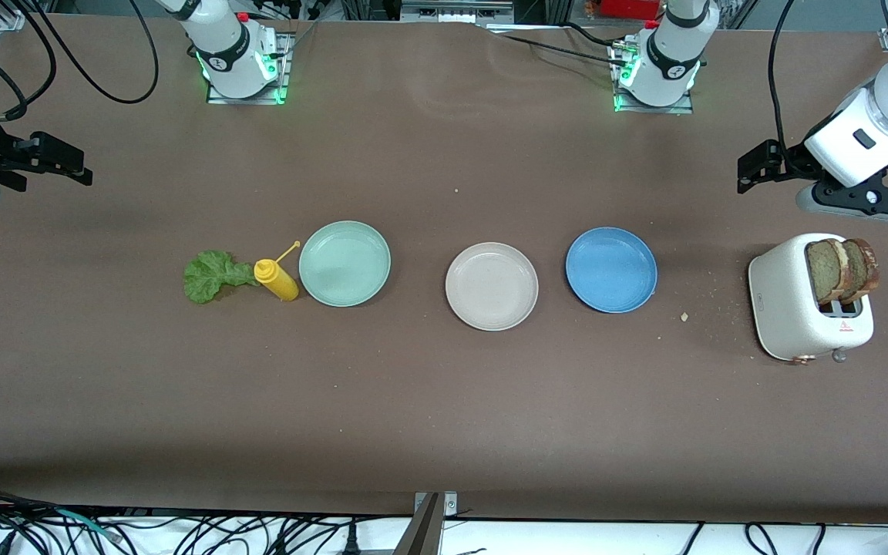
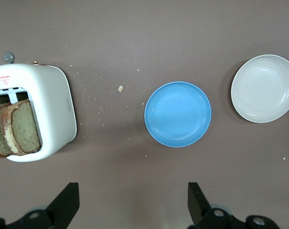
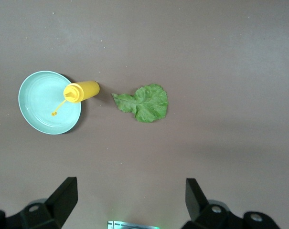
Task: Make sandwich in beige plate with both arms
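Observation:
The beige plate (image 1: 492,286) sits empty mid-table, between a mint green plate (image 1: 344,263) and a blue plate (image 1: 611,269). Two bread slices (image 1: 841,270) stand upright in a white toaster (image 1: 795,312) at the left arm's end. A green lettuce leaf (image 1: 209,275) lies flat at the right arm's end. My left gripper (image 1: 754,166) is open and empty over bare table by the toaster. My right gripper (image 1: 66,163) is open and empty over bare table near the lettuce. The left wrist view shows the bread (image 2: 17,128), the toaster (image 2: 56,107) and the beige plate (image 2: 264,88). The right wrist view shows the lettuce (image 3: 143,102).
A yellow squeeze bottle (image 1: 277,280) stands between the lettuce and the mint green plate, its cap strap over the plate's rim. It also shows in the right wrist view (image 3: 82,90). Crumbs lie between the blue plate (image 2: 177,113) and the toaster.

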You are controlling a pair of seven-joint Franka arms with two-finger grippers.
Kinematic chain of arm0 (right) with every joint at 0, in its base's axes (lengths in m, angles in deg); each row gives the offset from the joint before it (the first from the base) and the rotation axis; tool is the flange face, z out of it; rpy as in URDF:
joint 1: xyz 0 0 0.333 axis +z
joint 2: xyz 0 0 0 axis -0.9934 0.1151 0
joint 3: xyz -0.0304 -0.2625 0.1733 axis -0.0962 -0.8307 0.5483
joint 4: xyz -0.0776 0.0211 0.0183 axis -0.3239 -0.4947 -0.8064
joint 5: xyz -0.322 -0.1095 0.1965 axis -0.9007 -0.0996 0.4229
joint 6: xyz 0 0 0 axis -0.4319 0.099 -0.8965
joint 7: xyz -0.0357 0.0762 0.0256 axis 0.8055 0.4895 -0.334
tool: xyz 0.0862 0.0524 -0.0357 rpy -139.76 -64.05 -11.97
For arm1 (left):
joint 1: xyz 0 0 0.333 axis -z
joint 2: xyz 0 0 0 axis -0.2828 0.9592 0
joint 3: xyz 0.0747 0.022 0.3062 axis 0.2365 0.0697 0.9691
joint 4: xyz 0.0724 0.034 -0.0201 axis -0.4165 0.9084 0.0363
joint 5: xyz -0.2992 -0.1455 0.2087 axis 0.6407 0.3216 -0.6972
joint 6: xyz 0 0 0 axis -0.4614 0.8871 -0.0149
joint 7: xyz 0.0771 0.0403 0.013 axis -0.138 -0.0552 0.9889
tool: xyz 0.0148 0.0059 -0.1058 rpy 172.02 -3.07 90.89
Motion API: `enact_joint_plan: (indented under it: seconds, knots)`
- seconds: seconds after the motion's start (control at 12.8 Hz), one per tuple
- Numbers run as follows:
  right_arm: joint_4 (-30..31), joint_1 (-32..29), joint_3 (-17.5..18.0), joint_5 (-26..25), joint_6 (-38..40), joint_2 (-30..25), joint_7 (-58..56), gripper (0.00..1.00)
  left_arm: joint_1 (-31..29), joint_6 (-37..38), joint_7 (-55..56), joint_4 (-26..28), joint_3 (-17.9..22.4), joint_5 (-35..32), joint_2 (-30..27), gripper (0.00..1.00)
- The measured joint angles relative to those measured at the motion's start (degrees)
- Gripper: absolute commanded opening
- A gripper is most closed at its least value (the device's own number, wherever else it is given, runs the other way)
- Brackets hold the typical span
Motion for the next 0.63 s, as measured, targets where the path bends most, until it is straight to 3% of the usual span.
enact_joint_plan:
  seconds: [0.63]
  knots:
    - [-0.01, -0.09, -0.10, -0.11, -1.36, 0.00, 0.00, 1.00, -0.03, 0.00, 0.00, 0.00, 0.00, 0.00, 0.00, 1.00]
